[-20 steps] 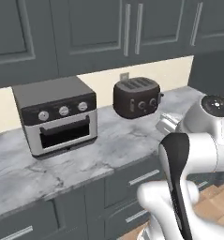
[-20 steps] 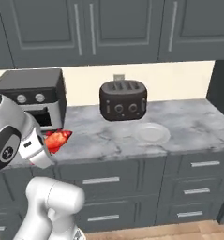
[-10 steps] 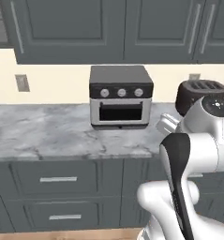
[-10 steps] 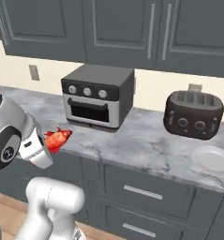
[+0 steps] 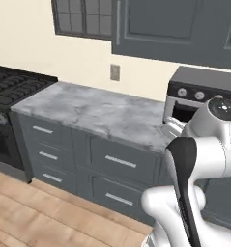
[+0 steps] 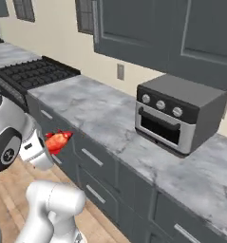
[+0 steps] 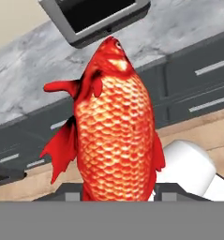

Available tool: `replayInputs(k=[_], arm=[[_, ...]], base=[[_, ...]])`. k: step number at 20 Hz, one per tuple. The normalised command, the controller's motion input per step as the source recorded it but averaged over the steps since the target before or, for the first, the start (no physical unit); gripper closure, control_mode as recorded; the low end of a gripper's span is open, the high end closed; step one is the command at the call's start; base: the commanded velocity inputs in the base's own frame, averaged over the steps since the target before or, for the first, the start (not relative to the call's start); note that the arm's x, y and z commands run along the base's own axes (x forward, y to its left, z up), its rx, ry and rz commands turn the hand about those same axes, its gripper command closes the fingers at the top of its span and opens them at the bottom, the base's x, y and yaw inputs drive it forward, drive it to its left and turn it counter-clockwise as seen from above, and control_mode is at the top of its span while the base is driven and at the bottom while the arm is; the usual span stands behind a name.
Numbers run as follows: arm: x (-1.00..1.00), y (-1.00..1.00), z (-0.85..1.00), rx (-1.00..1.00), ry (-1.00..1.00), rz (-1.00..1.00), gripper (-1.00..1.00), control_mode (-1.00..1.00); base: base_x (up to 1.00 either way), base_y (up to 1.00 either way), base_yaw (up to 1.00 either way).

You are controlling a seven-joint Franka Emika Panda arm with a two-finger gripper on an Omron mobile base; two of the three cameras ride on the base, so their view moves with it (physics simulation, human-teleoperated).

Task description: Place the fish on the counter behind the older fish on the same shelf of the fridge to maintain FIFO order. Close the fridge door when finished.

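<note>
Up close, the fish point(image 7: 114, 136) hung in the fingers of the gripper point(image 7: 115, 190), clamped low on its body near the tail, its head pointing away from the hand toward the toaster oven point(image 7: 92, 18). Its scaled flanks looked rounded and glossy, so it would probably have been light yet slippery, and its thin spiky fins seemed too frail to bear any squeeze; the thick middle of the body appeared the safer place to hold. From the right side, the fish point(image 6: 57, 140) was carried in the air beside the arm, off the table point(image 6: 110, 118) and in front of the dark drawers point(image 6: 93, 159). Beyond it, the toaster oven point(image 6: 179, 114) stood on the marbled stone under grey wall cabinets point(image 6: 153, 28). Farther left, a black stove point(image 5: 15, 87) met the table's end, with a wall outlet point(image 5: 115, 72) above.
</note>
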Motion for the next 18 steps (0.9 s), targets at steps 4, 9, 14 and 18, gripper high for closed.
replayInputs(k=[4, 9, 14, 18], arm=[[0.0, 0.0, 0.0, 0.0, 0.0, 0.0, 1.0, 1.0], [0.0, 0.0, 0.0, 0.0, 0.0, 0.0, 1.0, 1.0], [0.0, 0.0, 0.0, 0.0, 0.0, 0.0, 1.0, 1.0], [0.0, 0.0, 0.0, 0.0, 0.0, 0.0, 1.0, 1.0]], base=[[0.0, 0.46, 0.77], [0.0, 0.45, 0.79], [0.0, 0.35, 0.79], [0.0, 0.26, 0.78]])
